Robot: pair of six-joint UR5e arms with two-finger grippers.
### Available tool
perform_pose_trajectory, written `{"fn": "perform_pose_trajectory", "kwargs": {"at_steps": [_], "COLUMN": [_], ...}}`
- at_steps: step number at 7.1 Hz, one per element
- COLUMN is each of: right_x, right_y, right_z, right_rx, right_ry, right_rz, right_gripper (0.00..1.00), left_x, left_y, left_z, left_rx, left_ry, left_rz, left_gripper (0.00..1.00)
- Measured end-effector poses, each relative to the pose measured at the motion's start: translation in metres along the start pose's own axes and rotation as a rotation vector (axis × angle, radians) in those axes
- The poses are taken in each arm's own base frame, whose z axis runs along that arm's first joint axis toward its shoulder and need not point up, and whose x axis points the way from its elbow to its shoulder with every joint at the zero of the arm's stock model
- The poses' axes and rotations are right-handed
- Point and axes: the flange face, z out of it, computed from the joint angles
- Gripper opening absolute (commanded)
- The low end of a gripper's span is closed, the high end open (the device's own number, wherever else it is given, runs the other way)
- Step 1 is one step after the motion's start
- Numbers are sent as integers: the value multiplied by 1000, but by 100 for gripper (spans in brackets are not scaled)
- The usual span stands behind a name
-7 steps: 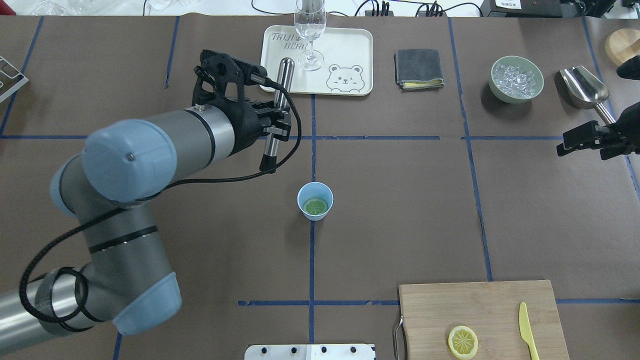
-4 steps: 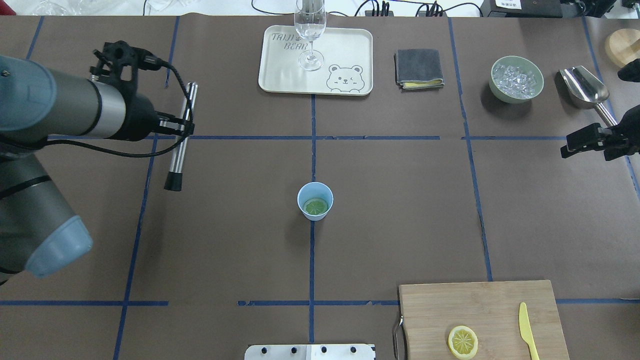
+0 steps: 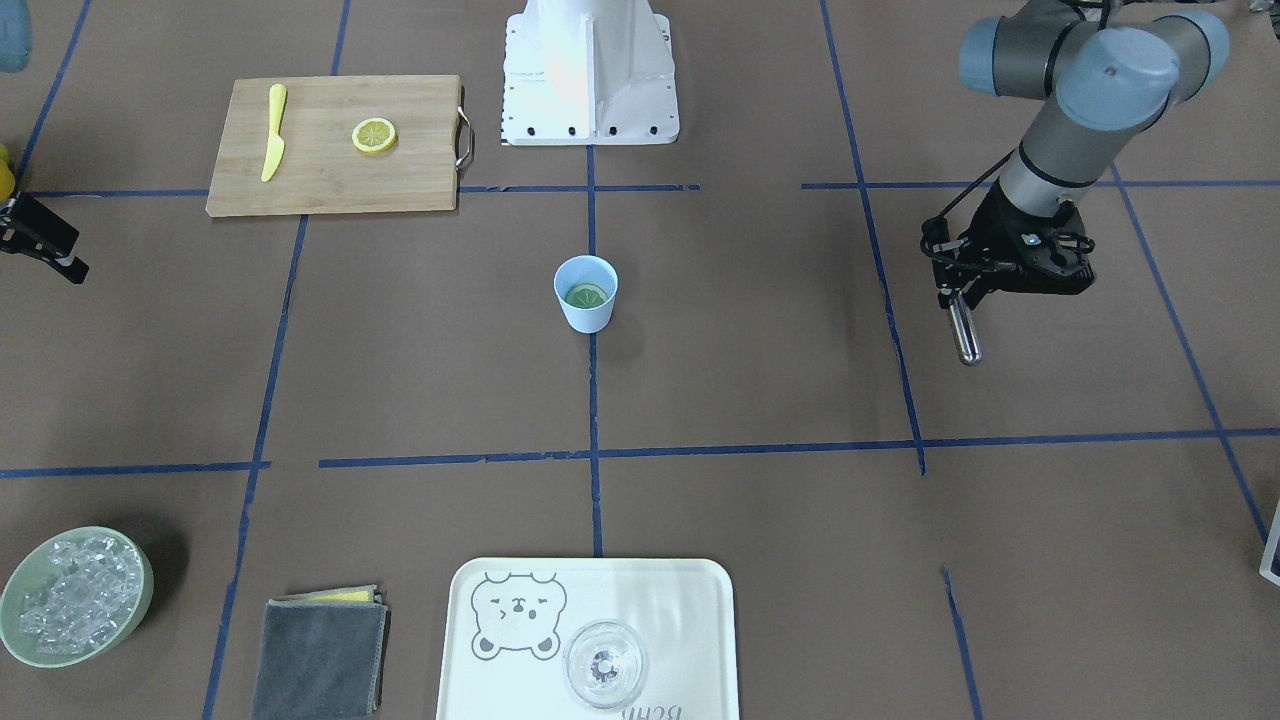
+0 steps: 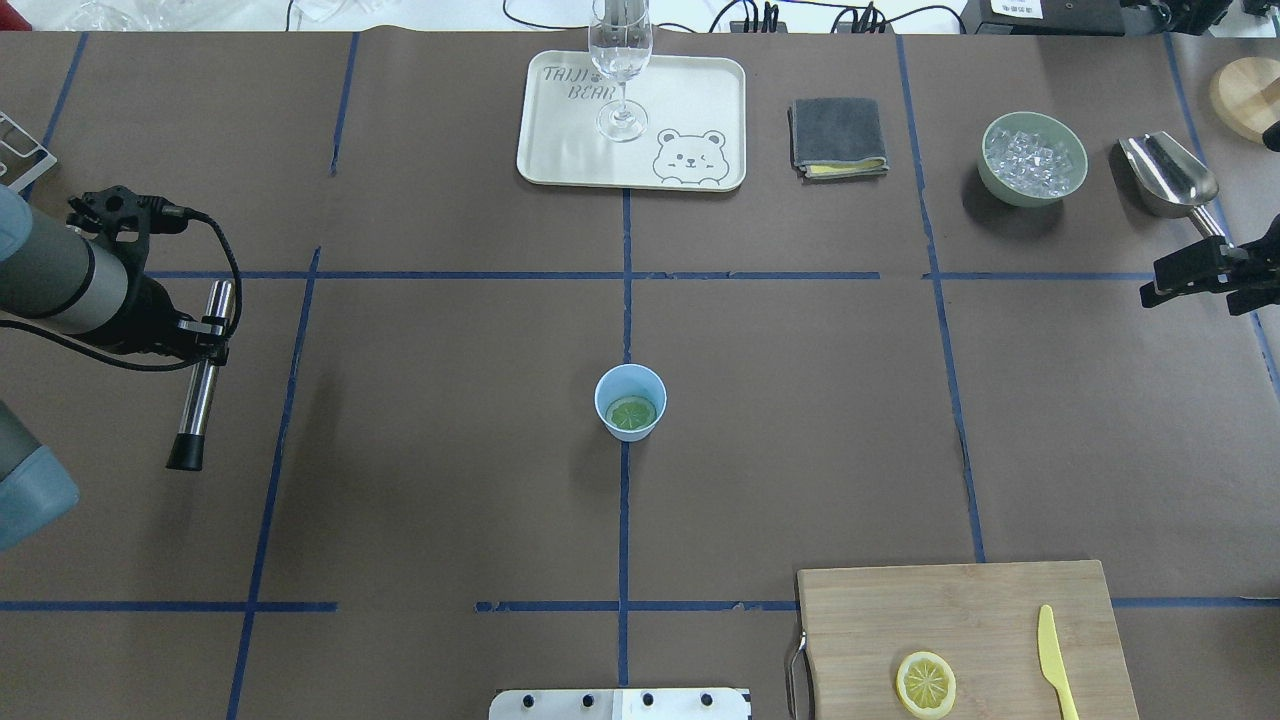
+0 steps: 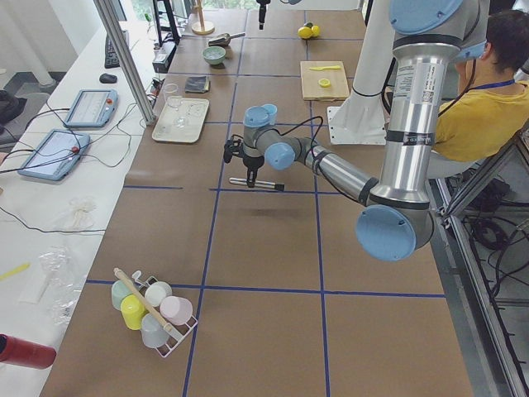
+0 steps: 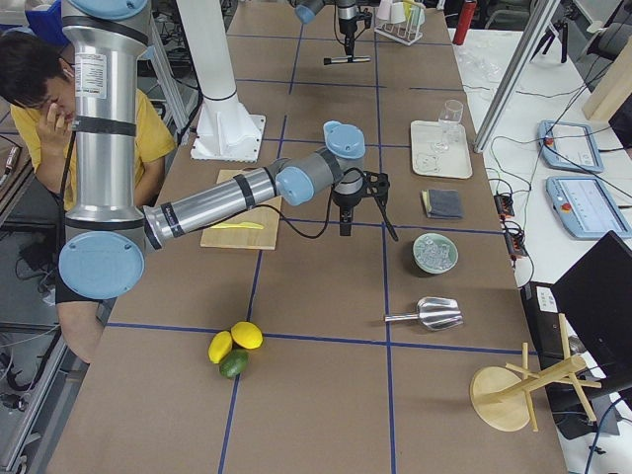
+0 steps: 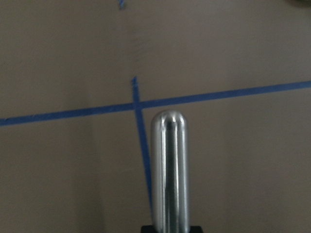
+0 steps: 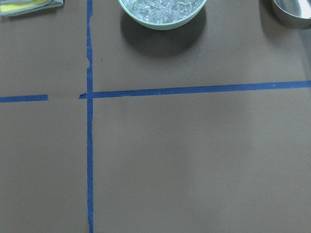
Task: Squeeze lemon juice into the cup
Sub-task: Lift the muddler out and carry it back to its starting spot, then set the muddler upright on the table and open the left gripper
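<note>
The light-blue cup stands at the table's middle, also in the front view. A lime slice lies flat inside it. A lemon slice lies on the cutting board. My left gripper is far left of the cup, shut on a metal rod with a black tip. The rod shows in the left wrist view. My right gripper hangs at the far right edge, empty. No fingertips show in its wrist view, so its jaws seem apart.
A yellow knife lies on the board. At the back stand a bear tray with a clear glass, a grey cloth, a green bowl of ice and a metal scoop.
My left arm has swung left and back toward the robot, carrying the rod from beside the tray to the table's left part. My right gripper has drifted slightly right.
</note>
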Motion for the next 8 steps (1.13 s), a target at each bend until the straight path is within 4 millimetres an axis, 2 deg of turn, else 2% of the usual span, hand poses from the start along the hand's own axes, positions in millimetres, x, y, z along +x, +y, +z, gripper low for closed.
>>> {"fn": "perform_pose_trajectory", "kwargs": {"at_steps": [2, 3, 5, 8], "right_x": [0, -1, -2, -5], "right_y": [0, 0, 0, 1], "right_z": [-2, -3, -4, -7], "right_rx": [-6, -5, -4, 1], "right_ry": [-11, -14, -17, -22], "right_rz": [2, 2, 1, -5], "right_gripper": [100, 100, 100, 100], "left_x": [-27, -33, -37, -31], "left_y": [0, -1, -1, -1], "left_z": [38, 50, 56, 53], "left_rx": [-79, -96, -106, -86], "left_ry": [-82, -100, -110, -88], "left_rz": [-45, -53, -57, -37], "left_gripper": [0, 0, 0, 0]}}
